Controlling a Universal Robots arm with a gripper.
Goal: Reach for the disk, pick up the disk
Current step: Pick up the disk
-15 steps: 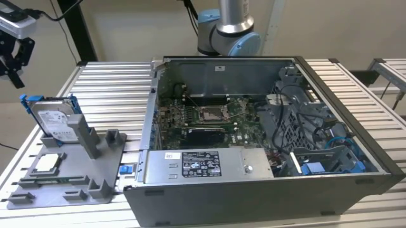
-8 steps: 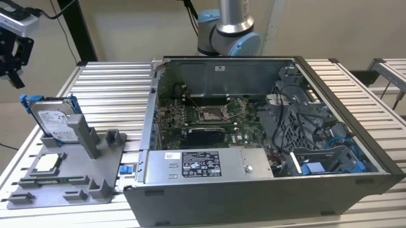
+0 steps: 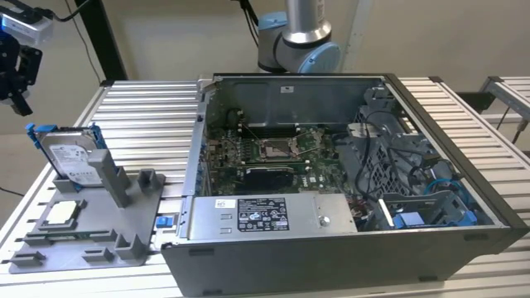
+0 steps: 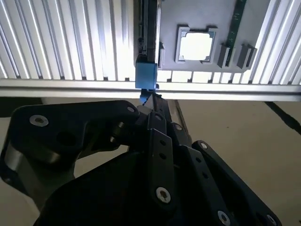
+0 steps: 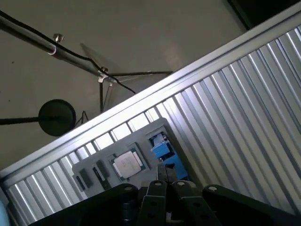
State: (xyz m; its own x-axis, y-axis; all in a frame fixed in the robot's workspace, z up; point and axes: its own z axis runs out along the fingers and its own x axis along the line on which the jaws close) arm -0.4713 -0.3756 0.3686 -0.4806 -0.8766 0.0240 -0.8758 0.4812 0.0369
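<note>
The disk [image 3: 73, 158] stands upright on its edge in a slot of the grey holder [image 3: 99, 245], at the exterior view's left. It is silver-grey with a white label and a blue bracket around it. My gripper [image 3: 23, 109] hangs above the disk and further toward that left side, past the table's edge, well apart from it. The black fingers taper together with nothing between them. In the second wrist view the disk [image 4: 146, 75] appears edge-on just beyond the gripper [image 4: 146, 100]. In the first wrist view its blue bracket [image 5: 162, 150] lies close ahead of the gripper [image 5: 163, 172].
A small square silver chip [image 3: 62, 213] lies flat in the same holder, next to the disk. An open computer case [image 3: 348, 186] with a long grey metal box [image 3: 265, 214] fills the middle of the ribbed aluminium table [image 3: 149, 112]. The arm's base [image 3: 298, 43] stands behind it.
</note>
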